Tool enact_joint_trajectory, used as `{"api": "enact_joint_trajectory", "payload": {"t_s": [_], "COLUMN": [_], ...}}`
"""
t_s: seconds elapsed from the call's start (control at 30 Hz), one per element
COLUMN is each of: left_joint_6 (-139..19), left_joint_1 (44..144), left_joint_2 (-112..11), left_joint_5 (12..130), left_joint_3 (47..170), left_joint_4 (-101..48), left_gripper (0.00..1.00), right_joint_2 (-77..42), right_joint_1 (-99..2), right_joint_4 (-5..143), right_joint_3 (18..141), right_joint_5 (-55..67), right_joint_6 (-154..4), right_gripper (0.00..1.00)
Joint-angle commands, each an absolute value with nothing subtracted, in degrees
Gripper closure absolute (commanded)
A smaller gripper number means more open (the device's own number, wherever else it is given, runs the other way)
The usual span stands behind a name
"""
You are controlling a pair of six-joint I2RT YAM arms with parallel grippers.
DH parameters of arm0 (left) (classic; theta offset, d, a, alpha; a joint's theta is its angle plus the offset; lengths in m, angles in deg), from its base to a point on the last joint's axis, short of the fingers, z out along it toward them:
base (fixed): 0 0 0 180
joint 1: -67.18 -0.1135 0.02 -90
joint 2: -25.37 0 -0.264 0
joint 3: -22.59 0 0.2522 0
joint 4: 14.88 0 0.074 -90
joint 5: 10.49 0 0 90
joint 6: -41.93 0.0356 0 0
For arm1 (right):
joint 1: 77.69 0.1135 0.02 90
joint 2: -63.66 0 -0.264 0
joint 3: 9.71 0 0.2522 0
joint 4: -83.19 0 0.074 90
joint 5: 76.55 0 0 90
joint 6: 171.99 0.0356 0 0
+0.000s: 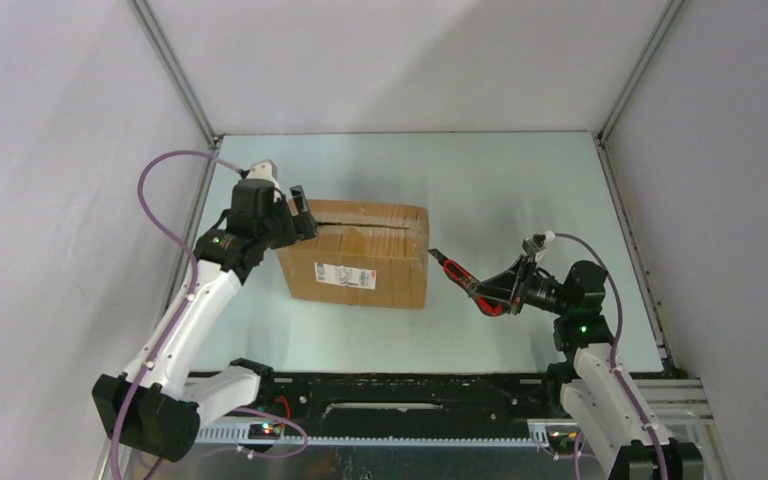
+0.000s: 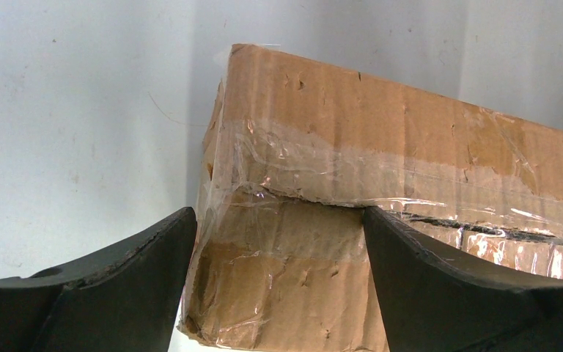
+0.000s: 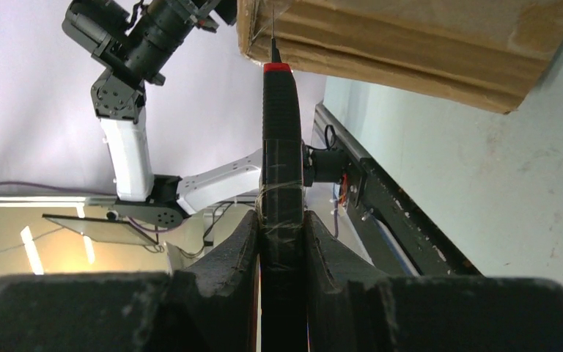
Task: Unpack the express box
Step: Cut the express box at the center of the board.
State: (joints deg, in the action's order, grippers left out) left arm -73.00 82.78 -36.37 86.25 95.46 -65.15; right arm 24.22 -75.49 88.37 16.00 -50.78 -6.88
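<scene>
From above, the express box lay left of centre on the counter. Left wrist: the left tool gaped astride its taped corner, the box cropped rightward. Right wrist: the right tool clamped a knife, its blade barely discernible.

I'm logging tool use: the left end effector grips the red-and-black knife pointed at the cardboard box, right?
No. It is the right end effector that grips the red-and-black knife pointed at the express box. The right wrist view shows it.
</scene>
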Motion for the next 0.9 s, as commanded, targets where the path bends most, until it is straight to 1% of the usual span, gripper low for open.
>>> {"api": "enact_joint_trajectory", "payload": {"t_s": [0.0,0.2,0.3,0.4,0.53,0.6,0.73,0.87], "left_joint_6": [-70.1,-69.7,-69.4,-69.1,-68.2,-68.0,-67.5,-66.6], "left_joint_1": [81.7,81.7,81.7,81.7,81.7,81.7,82.0,82.6], "left_joint_2": [-37.7,-37.7,-37.9,-38.3,-39.0,-39.4,-39.5,-39.7], "left_joint_5": [87.5,86.6,86.2,85.6,84.4,84.1,82.9,85.0], "left_joint_3": [94.0,94.4,94.5,94.5,95.0,95.2,95.7,96.7], "left_joint_4": [-69.4,-69.7,-69.7,-69.4,-69.2,-69.2,-68.8,-70.3], "left_gripper": [0.13,0.13,0.13,0.13,0.13,0.14,0.14,0.14], "right_joint_2": [23.5,20.9,19.6,17.5,11.8,9.5,7.5,9.6], "right_joint_1": [-72.9,-68.9,-67.3,-66.1,-64.2,-62.3,-56.4,-52.1], "right_joint_4": [92.5,96.6,101.3,109.9,127.4,131.5,128.8,117.5], "right_joint_3": [19.7,19.7,19.0,17.3,14.8,14.5,15.7,17.4], "right_joint_5": [-51.1,-49.3,-49.0,-49.3,-50.1,-49.6,-46.9,-44.3], "right_joint_6": [-6.2,-5.1,-2.3,3.4,13.8,15.6,12.3,5.0], "right_gripper": [1.00,1.00,1.00,1.00,1.00,1.00,1.00,1.00]}}
